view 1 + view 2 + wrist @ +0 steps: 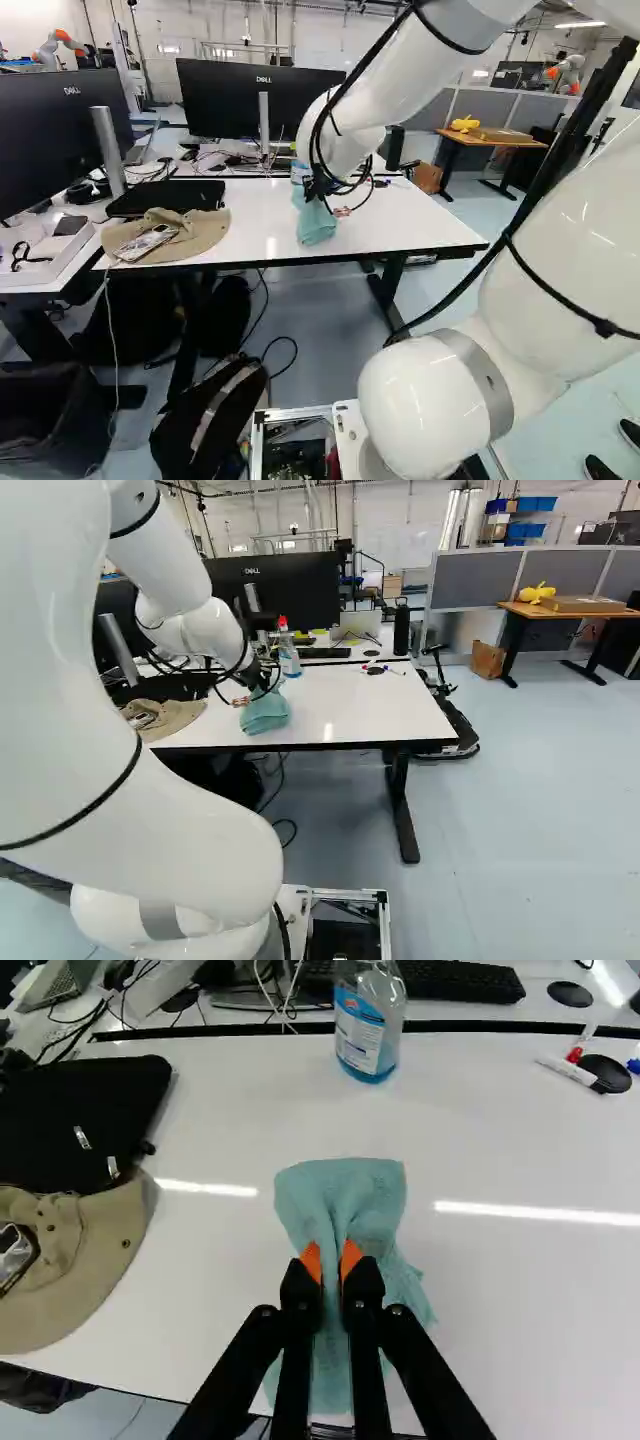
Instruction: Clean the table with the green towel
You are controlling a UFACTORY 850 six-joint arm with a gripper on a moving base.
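The hand point(318, 186) is at the bench point(395, 220), low over its white top. In the wrist view the hand point(332, 1262) is clenched on the towel point(345, 1195), a fold of the cloth pinched between the two orange pads. The towel lies bunched on the bench, spreading ahead of the fingertips and back beneath the fingers; its near end seems to reach about the bench's front edge, though the fingers partly hide it.

Straight ahead of the hand, well beyond the towel and apart from it, the spray bottle point(369, 1025) stands upright near the bench's far edge, blue liquid inside. Past that edge lies a keyboard point(455, 980). A brim hat point(95, 1250) rests well to one side of the towel, touching a black case point(80, 1110). On the towel's other side, farther off near the far edge, a white marker point(565, 1068) lies against a black disc point(606, 1074).

In the left base view, a monitor point(225, 100) stands behind the bench, and a backpack point(205, 425) is on the floor in front.
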